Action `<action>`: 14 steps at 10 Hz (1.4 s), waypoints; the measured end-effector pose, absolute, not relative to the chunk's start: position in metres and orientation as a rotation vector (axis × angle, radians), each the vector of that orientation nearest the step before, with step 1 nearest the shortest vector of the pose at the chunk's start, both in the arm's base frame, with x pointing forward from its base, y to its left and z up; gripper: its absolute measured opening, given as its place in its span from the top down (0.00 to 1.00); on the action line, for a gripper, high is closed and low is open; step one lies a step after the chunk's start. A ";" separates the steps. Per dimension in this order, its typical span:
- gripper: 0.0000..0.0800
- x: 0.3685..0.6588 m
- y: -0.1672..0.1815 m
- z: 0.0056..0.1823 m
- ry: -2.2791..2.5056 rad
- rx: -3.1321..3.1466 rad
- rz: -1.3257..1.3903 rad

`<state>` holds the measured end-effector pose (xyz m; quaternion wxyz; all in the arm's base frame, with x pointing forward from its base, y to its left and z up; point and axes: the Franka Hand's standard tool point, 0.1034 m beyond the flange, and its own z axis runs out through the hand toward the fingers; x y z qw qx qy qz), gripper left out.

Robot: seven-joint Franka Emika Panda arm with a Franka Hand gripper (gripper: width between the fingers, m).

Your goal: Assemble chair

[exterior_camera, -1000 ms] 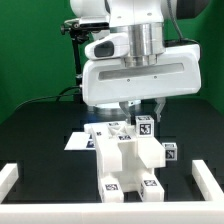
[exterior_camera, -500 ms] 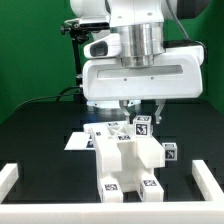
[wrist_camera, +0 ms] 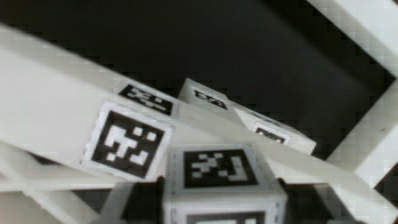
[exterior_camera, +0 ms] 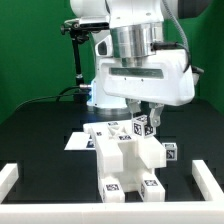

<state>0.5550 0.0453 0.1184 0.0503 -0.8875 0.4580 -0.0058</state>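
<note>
The partly built chair (exterior_camera: 125, 160) stands in the middle of the black table. It is made of chunky white blocks with square tags on the front and top. My gripper (exterior_camera: 143, 118) hangs over its back right part and is shut on a small white tagged block (exterior_camera: 143, 126), resting on the chair's top. In the wrist view the same block (wrist_camera: 217, 168) sits between my dark fingers (wrist_camera: 146, 200), with the gripper (wrist_camera: 217, 202) closed around it. White tagged slabs of the chair (wrist_camera: 125, 140) lie close below.
The marker board (exterior_camera: 75, 141) lies flat behind the chair on the exterior view's left. A small tagged white piece (exterior_camera: 171, 152) sits by the chair's right side. A low white border rail (exterior_camera: 10, 178) runs along the table's front and sides.
My hand has turned about its vertical axis, and its broad white body now faces at an angle. The held block stays on the chair's back right part.
</note>
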 end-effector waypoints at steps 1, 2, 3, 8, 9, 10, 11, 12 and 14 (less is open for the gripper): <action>0.63 0.555 0.045 0.118 1.379 -2.710 -0.018; 0.41 0.555 0.046 0.118 1.318 -2.742 -0.024; 0.41 0.554 0.048 0.115 1.135 -2.825 -0.042; 0.19 0.546 0.058 0.112 0.106 -3.059 -0.075; 0.19 0.547 0.057 0.112 0.009 -3.062 -0.079; 0.19 0.548 0.055 0.112 -0.159 -3.069 -0.097; 0.19 0.554 0.049 0.111 -0.432 -3.076 -0.138; 0.19 0.555 0.047 0.109 -0.634 -3.063 -0.131; 0.19 0.555 0.040 0.107 -0.790 -3.039 -0.126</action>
